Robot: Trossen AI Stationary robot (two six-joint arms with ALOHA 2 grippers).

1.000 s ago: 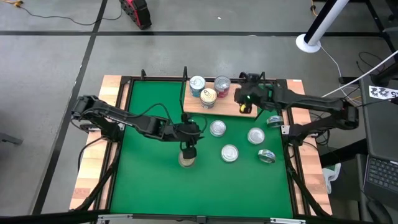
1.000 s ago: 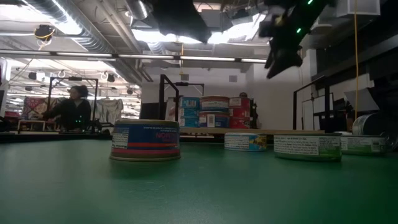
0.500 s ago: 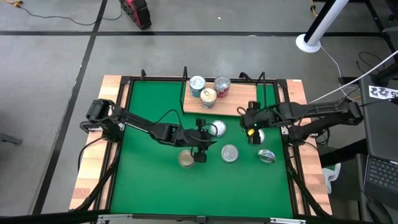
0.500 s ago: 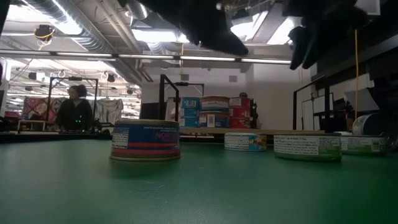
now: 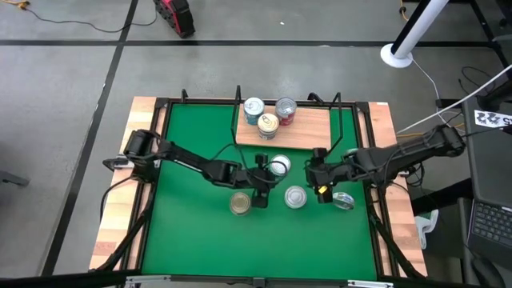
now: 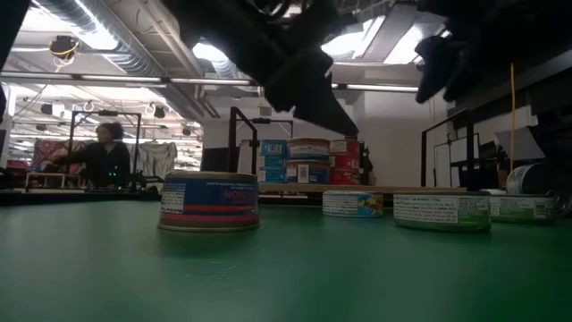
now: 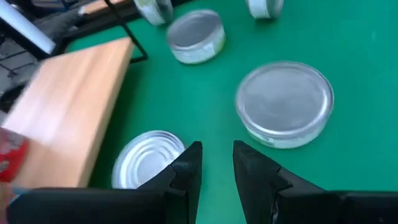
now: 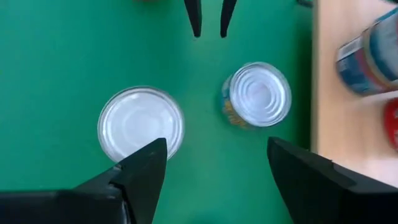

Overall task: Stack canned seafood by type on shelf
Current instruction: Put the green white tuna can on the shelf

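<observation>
From above, my right claw (image 5: 319,182) has come off the shelf (image 5: 310,128), where three stacks of canned seafood (image 5: 268,117) stand, down to the loose tins on the tabletop (image 5: 192,224) in front of it; my left claw (image 5: 262,192) has left the blue tin (image 5: 239,204). Level across, that blue tin (image 6: 209,200) sits alone. My right wrist shows wide-open fingers (image 8: 144,169) above two silver lids; my left shows narrowly parted, empty fingers (image 7: 187,171), so a fresh pick is starting.
</observation>
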